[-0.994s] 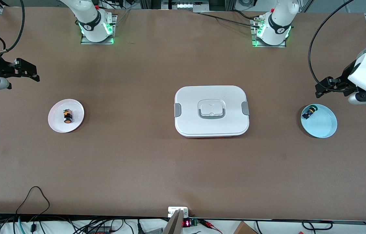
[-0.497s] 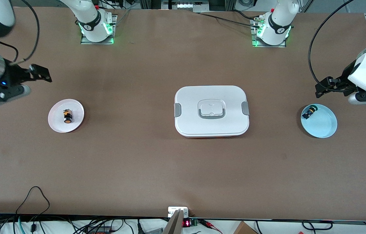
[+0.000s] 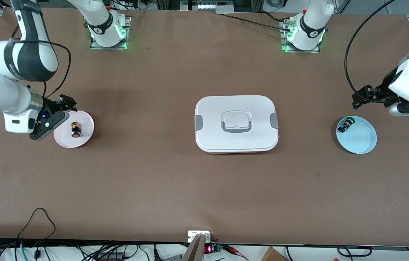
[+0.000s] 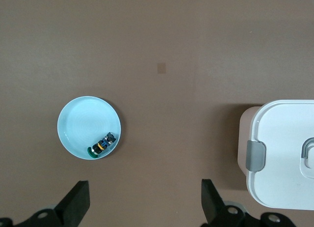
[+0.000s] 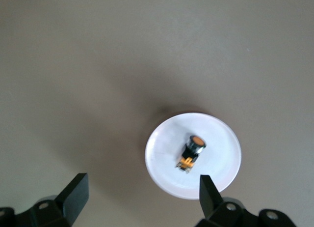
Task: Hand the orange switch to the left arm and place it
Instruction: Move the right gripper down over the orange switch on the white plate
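Note:
The orange switch (image 3: 76,129) lies on its side on a small white plate (image 3: 85,135) toward the right arm's end of the table. My right gripper (image 3: 68,103) hovers open over that plate's rim, holding nothing. In the right wrist view the orange switch (image 5: 192,151) lies on the plate (image 5: 164,160) off to one side of the open right gripper (image 5: 141,190). The white lidded box (image 3: 236,123) sits mid-table. My left gripper (image 3: 358,98) waits open and holds nothing, over the table beside a light blue plate (image 3: 361,139). The left wrist view shows the left gripper (image 4: 144,202) over bare table.
A black switch with a green tip (image 3: 346,125) lies on the light blue plate at the left arm's end. The left wrist view shows that plate (image 4: 81,121), its switch (image 4: 101,145) and one end of the box (image 4: 287,153). Cables run along the table's edge nearest the front camera.
The right arm has swung in from the table's end, bringing its open gripper to the white plate's rim. The left arm, the switches and the box have not moved.

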{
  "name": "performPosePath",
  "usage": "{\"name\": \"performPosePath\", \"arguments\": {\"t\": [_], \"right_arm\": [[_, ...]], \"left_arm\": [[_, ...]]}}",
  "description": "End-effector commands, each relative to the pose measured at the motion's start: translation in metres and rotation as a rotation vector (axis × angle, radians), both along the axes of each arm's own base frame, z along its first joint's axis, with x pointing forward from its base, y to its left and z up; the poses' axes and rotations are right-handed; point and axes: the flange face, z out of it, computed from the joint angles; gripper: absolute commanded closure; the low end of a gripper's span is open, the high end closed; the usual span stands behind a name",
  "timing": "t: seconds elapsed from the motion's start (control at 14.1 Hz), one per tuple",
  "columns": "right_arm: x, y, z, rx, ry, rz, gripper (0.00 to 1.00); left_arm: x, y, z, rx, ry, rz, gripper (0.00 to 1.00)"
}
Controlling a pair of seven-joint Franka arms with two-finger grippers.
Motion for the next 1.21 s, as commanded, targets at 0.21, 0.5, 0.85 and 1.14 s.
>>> {"name": "performPosePath", "arguments": {"t": [0.21, 0.5, 0.85, 1.14], "right_arm": [[0.011, -0.055, -0.071, 0.049, 0.009, 0.402, 0.00], [-0.008, -0.073, -0.125, 0.041, -0.092, 0.658, 0.00], [-0.029, -0.077, -0.155, 0.009, -0.168, 0.786, 0.00], [-0.043, -0.077, -0.168, 0.007, -0.177, 0.828, 0.00]], "left_arm": [[-0.002, 0.000, 0.001, 0.003, 0.006, 0.004, 0.00], [-0.002, 0.000, 0.002, 0.003, 0.005, 0.004, 0.00], [-0.002, 0.000, 0.001, 0.003, 0.006, 0.004, 0.00], [-0.002, 0.000, 0.001, 0.003, 0.006, 0.004, 0.00]]}}
